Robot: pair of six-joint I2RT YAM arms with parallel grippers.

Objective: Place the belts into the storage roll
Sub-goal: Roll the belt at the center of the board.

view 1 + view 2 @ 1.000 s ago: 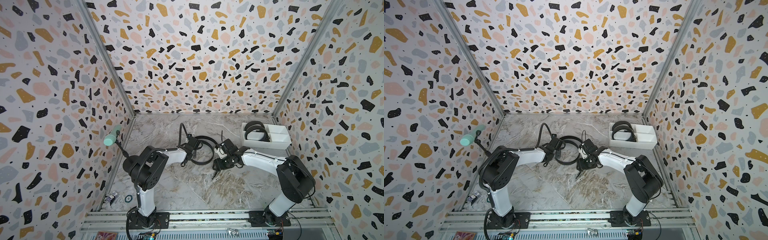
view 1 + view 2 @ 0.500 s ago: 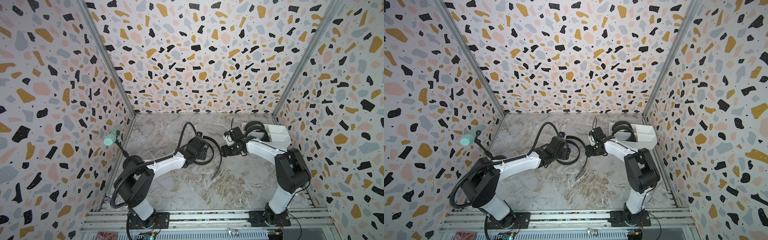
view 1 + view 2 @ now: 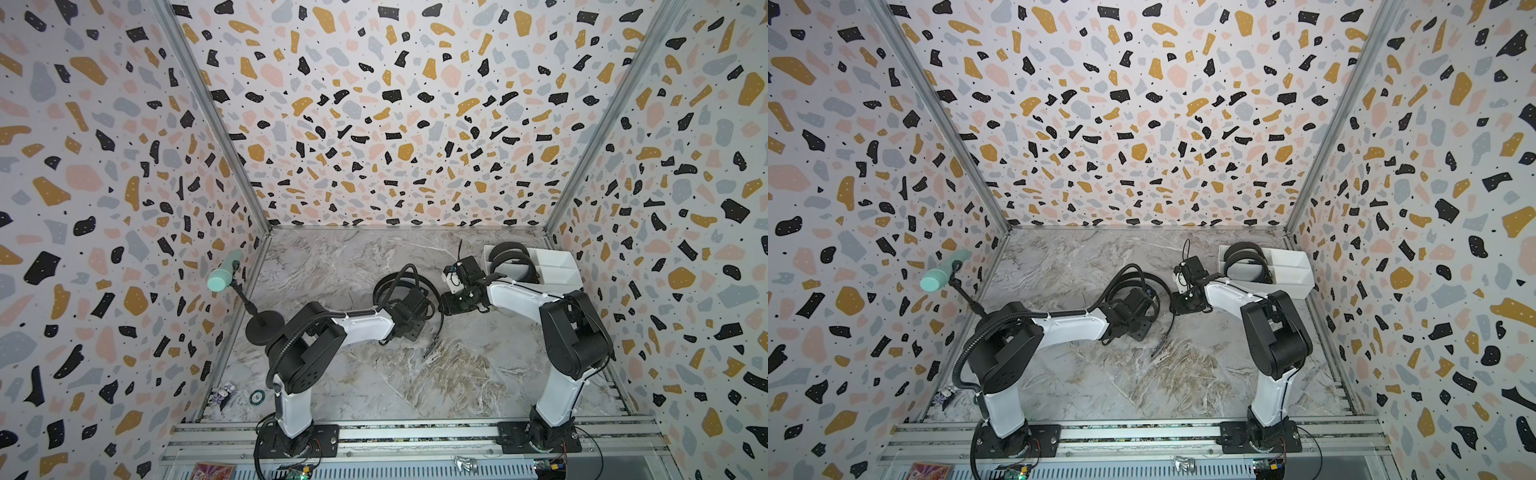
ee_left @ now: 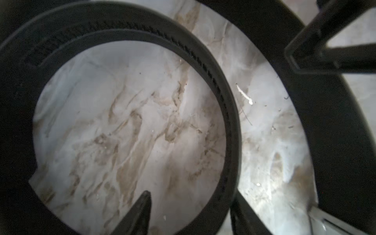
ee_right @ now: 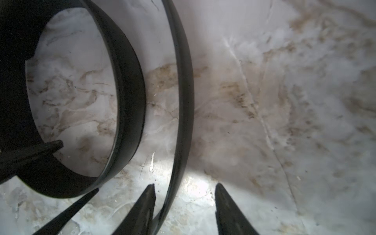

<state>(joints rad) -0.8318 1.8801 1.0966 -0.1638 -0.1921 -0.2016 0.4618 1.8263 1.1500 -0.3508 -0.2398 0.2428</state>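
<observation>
A black belt (image 3: 386, 286) lies coiled on the marble floor at mid-table in both top views, its buckle end (image 3: 430, 351) trailing toward the front. My left gripper (image 4: 191, 195) hangs over the coil, open, with one coil strand (image 4: 230, 142) passing between its fingers beside one fingertip. My right gripper (image 5: 185, 185) is open just right of the coil (image 3: 1121, 278), and the belt's outer strand (image 5: 183, 101) runs between its fingers. The white storage roll (image 3: 557, 270) stands at the back right with coiled belts (image 3: 509, 257) in its left compartment.
A teal-headed microphone (image 3: 222, 276) on a black round base (image 3: 264, 328) stands by the left wall. Small bits (image 3: 257, 397) lie at the front left corner. Patterned walls close three sides, and the metal rail (image 3: 415, 436) runs along the front.
The right gripper swung toward the storage roll, then stayed by the belt's outer strand. The left gripper moved a little to the right over the coil, and the belt has curled tighter.
</observation>
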